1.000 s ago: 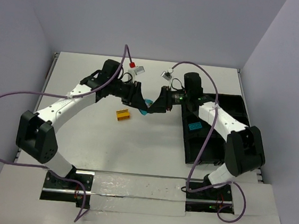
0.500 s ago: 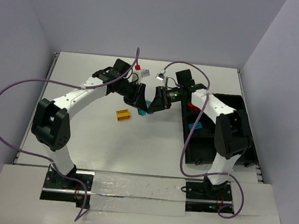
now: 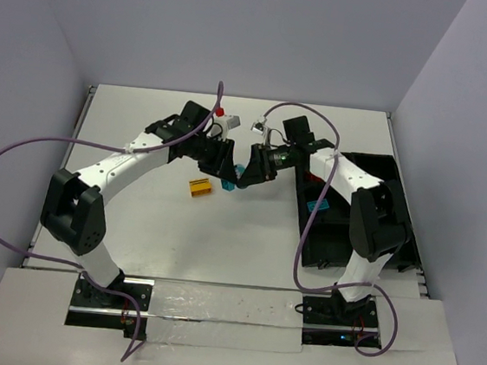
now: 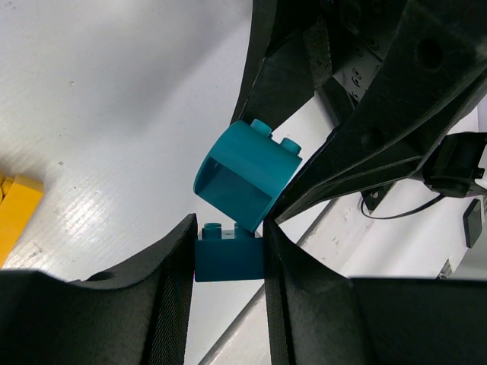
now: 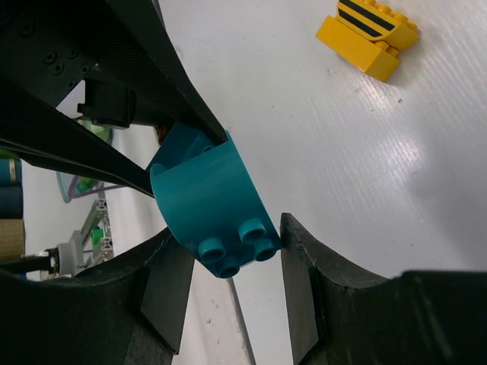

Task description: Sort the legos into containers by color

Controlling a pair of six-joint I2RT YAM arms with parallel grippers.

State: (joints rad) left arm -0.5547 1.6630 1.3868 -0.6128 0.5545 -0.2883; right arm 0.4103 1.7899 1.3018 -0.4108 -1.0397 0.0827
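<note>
Two cyan-blue legos meet between my grippers above the table (image 3: pixel 230 184). My left gripper (image 4: pixel 228 236) is shut on a small dark cyan block (image 4: pixel 228 257). My right gripper (image 5: pixel 228 232) is shut on a larger curved cyan piece (image 5: pixel 209 201), which sits tilted on top of the small block in the left wrist view (image 4: pixel 247 171). In the top view the left gripper (image 3: pixel 225 170) and the right gripper (image 3: pixel 244 176) face each other tip to tip. A yellow-orange lego with black stripes (image 3: pixel 199 187) lies on the table just left of them; it also shows in the right wrist view (image 5: pixel 369 38).
The black tray of bins (image 3: pixel 384 175) stands at the right under the right arm, with a cyan lego (image 3: pixel 317 206) in one bin. Purple cables loop above both arms. White table surrounds the grippers.
The right gripper has moved a little lower, and the left arm's elbow has swung. Both grippers stay shut on the cyan pieces. The yellow lego has not moved.
</note>
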